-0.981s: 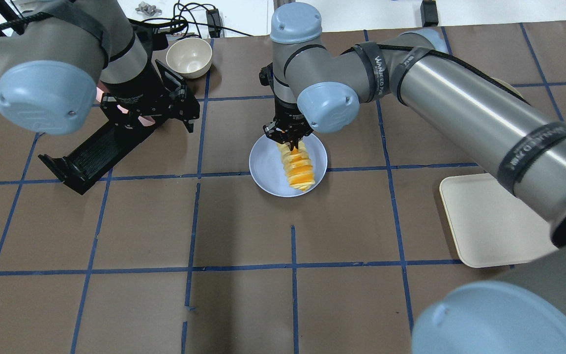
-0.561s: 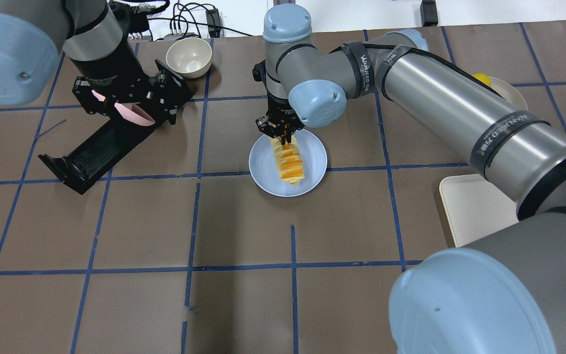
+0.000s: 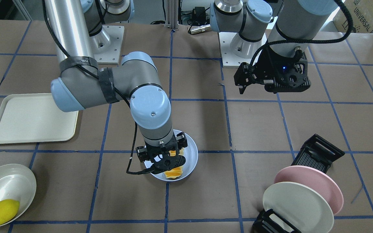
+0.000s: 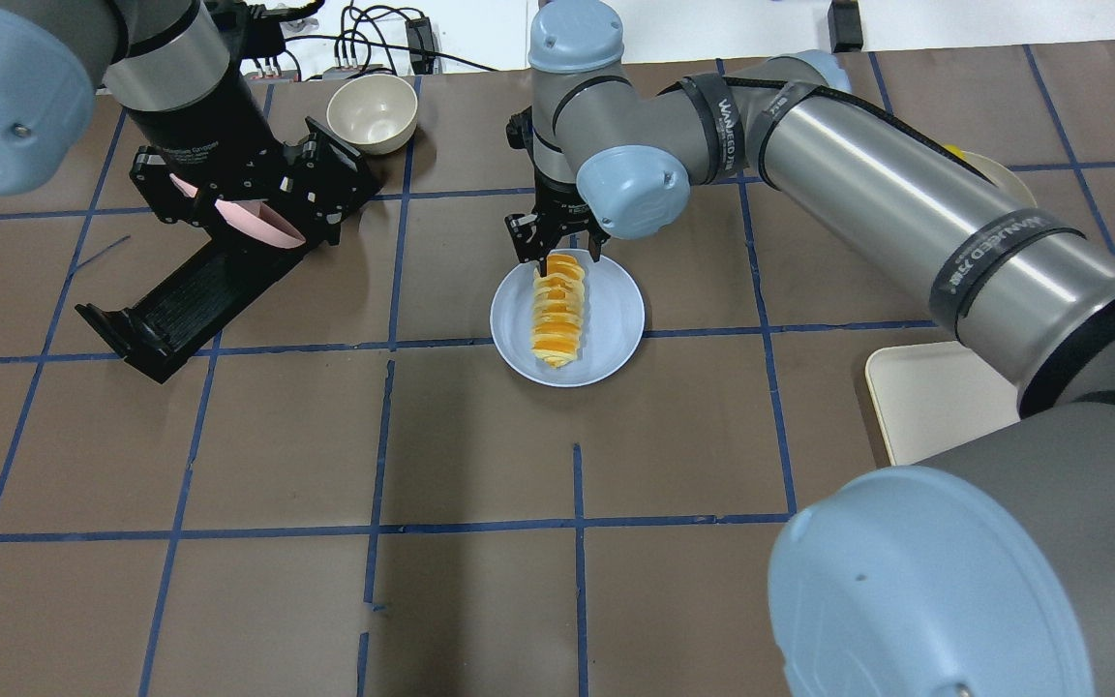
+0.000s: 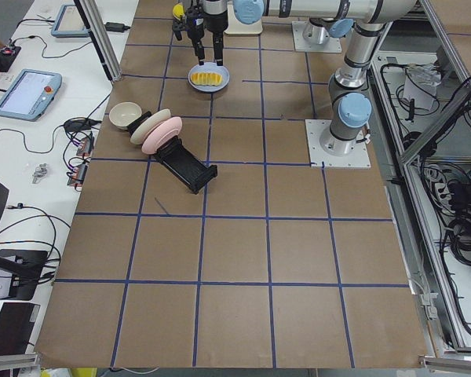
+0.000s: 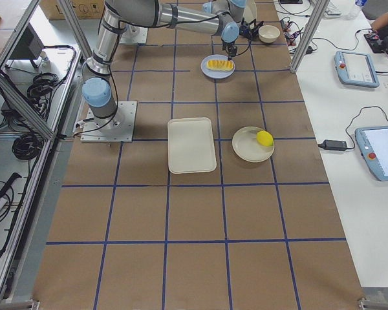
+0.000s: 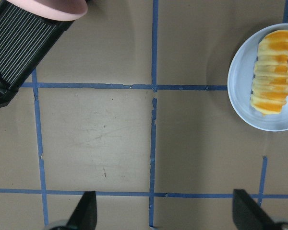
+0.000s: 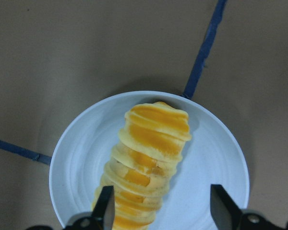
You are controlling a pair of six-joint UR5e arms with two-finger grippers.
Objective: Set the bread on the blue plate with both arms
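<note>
The bread lies lengthwise in the blue plate on the table, so the placing looks done. The right claw straddles the roll's far end, opened wide and gripping nothing; the left claw, also spread and empty, hovers well aside by the pink plate. Next, I judge, the right arm need only lift straight clear without nudging the roll.

Right hand hides most of bread

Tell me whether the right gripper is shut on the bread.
No, the right gripper has its fingers spread wide, one well clear of the bread, which lies on the blue plate.
</note>
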